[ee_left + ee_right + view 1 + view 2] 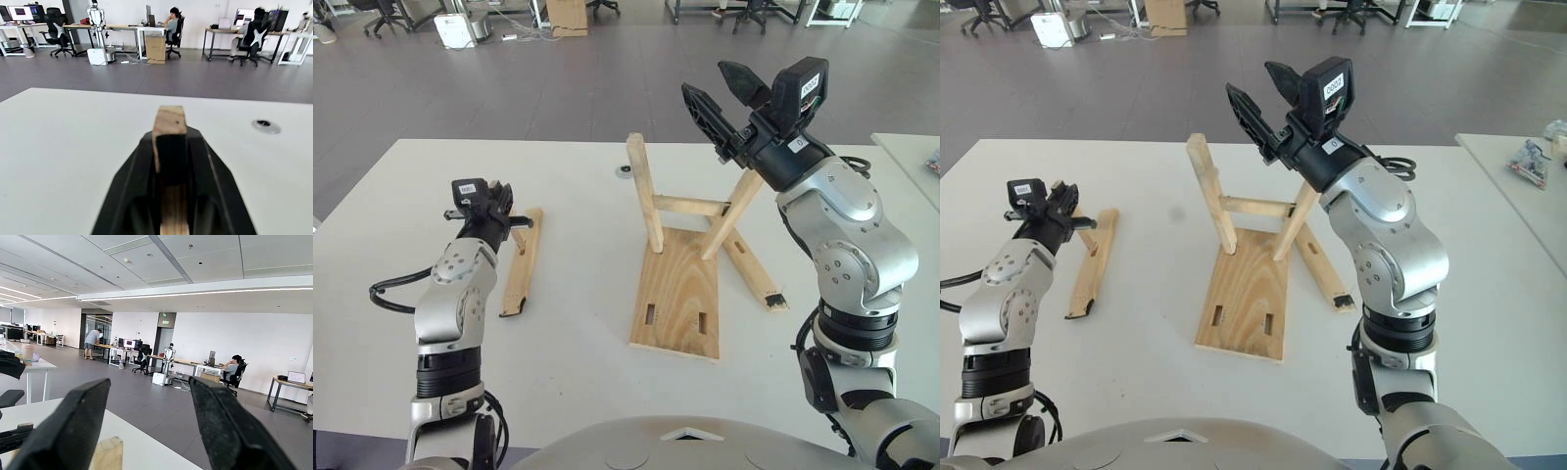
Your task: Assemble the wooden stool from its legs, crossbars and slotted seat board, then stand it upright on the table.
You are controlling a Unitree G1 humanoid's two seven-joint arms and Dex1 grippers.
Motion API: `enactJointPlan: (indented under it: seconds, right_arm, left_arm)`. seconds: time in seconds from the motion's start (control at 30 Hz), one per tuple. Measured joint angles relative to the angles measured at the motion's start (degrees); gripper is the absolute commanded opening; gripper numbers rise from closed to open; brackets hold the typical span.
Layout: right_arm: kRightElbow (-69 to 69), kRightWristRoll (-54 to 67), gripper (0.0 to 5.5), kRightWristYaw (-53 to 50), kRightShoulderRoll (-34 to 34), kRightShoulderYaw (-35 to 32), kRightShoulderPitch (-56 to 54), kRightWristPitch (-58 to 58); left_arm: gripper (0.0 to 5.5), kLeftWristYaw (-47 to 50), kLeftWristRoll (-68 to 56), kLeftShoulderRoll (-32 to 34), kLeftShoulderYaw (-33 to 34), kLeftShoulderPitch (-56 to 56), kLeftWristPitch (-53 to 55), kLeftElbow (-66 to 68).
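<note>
Near the centre of the white counter (578, 176), the slotted seat board (680, 294) lay flat, with two open slots (650, 313) toward its near end. Two legs stood at its far end. The left-hand leg (644, 191) leaned slightly to the robot's left, and the right-hand leg (732, 217) leaned to the robot's right. A crossbar (690, 205) joined them at about mid-height. A loose leg (756, 276) lay on the counter just beside the board's right edge, angled away from it, with its dark-tipped end toward the robot.

The right gripper (724, 98) was raised over the top of the right-hand leg. Its fingers (78, 431) were spread wide and held nothing. The left-hand leg's top end showed low between them in the right wrist view. Whether the gripper body touched the right-hand leg could not be determined.

The left gripper (499, 211) was low over the counter, well apart from the board on the robot's left. Its fingers (210, 196) were closed on the far end of a separate wooden piece (522, 262), which lay flat on the counter and ran back toward the robot.
</note>
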Motion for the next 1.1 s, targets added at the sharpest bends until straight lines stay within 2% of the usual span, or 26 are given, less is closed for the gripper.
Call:
enactJointPlan:
  seconds: [0.4,0.83,0.93,1.1]
  right_arm:
    - [0.0,0.0,2.98,0.8,-0.3,0.0,0.0,0.0]
    - [0.3,0.0,2.98,1.1,-0.3,0.5,0.0,0.0]
    - [0.3,-0.1,2.98,1.2,-0.2,0.6,-0.1,0.0]
    - [0.3,0.0,2.98,1.1,-0.1,0.5,-0.1,-0.1]
  left_arm:
    - [0.40,-1.4,1.7,-0.8,0.3,0.3,-0.4,1.0]
    - [0.40,-3.9,4.9,-1.3,-0.9,-2.0,-8.7,10.0]
    - [0.40,-6.5,5.9,-1.9,-1.0,2.1,-17.3,11.2]
    - [0.40,-10.1,6.8,-4.4,-0.8,11.6,-37.7,14.9]
